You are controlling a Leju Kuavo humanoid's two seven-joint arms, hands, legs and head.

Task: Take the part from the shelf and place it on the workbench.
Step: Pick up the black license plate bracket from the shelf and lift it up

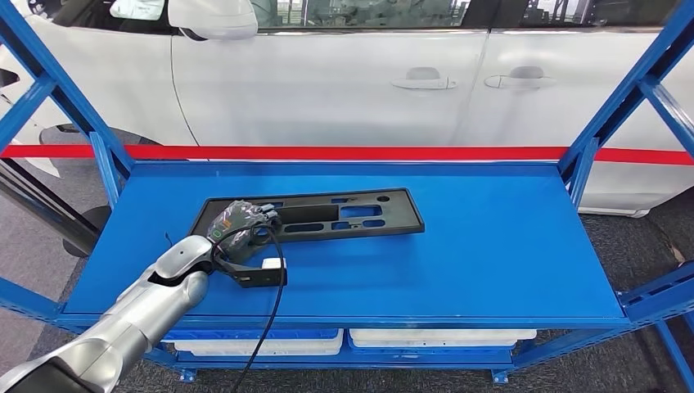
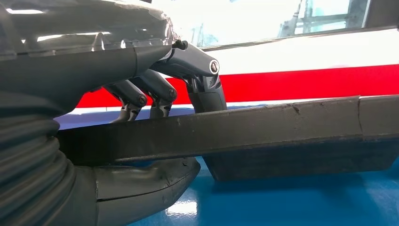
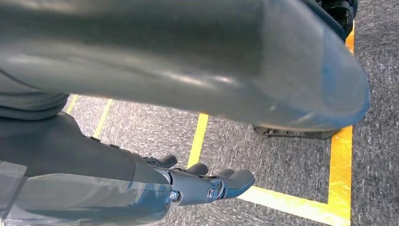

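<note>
A long flat black plastic part with cut-out holes is seen in the middle of the head view, lying on the blue metal shelf. Its left end is gripped by the left hand. In the left wrist view the dark fingers are curled over the top edge of the part and the thick grey thumb is tucked under it.

To do this step well, the grip should be kept tight and the part lifted slowly and level, because the long far end could tip down or scrape the shelf.

The right hand hangs over the grey floor with yellow lines, loosely open and holding nothing.

One part is counted, one shelf, two hands, and one white car across the top of the head view.
</note>
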